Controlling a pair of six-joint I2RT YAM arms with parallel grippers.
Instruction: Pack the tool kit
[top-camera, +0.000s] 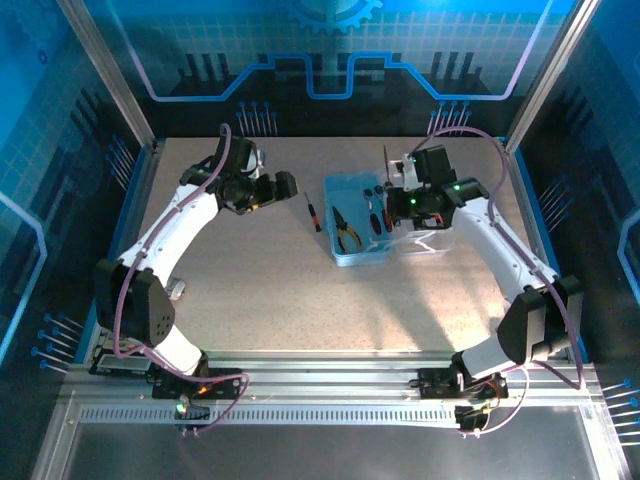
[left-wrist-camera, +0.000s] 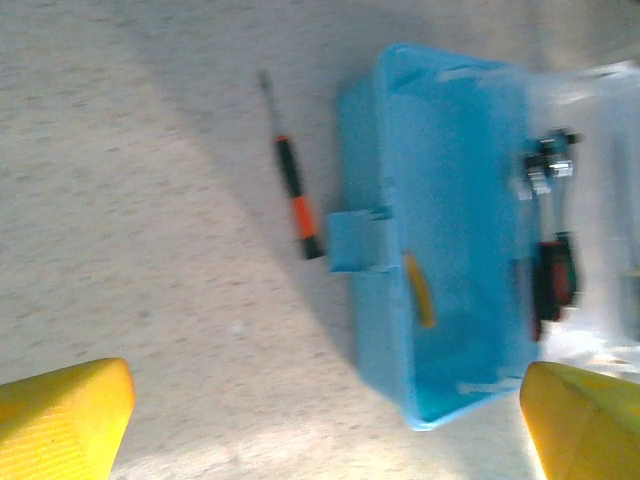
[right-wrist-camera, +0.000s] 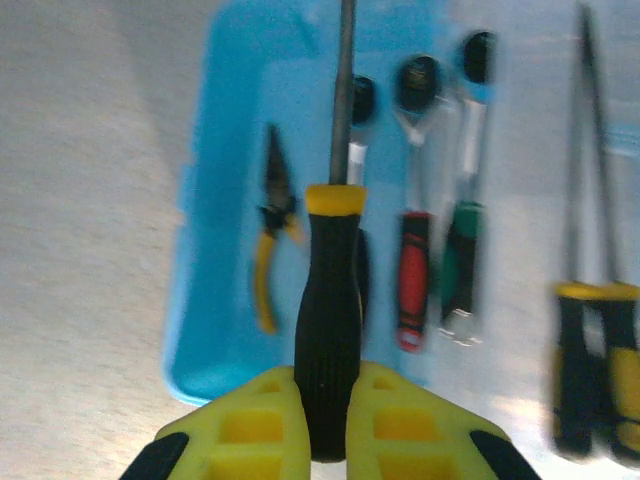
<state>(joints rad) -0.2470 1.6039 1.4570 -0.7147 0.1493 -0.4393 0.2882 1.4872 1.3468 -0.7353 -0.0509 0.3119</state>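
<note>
The right gripper has its yellow fingers clamped on the black handle of a yellow-collared screwdriver, whose shaft reaches out over the pale-blue box. The left gripper has its fingers spread wide, holding nothing, above the table. The box sits right of the table's middle, nearer the far edge, with yellow-handled pliers inside. A small orange-and-black screwdriver lies on the table just beside the box's left wall. A red-handled tool and a green-handled tool lie along its right side.
</note>
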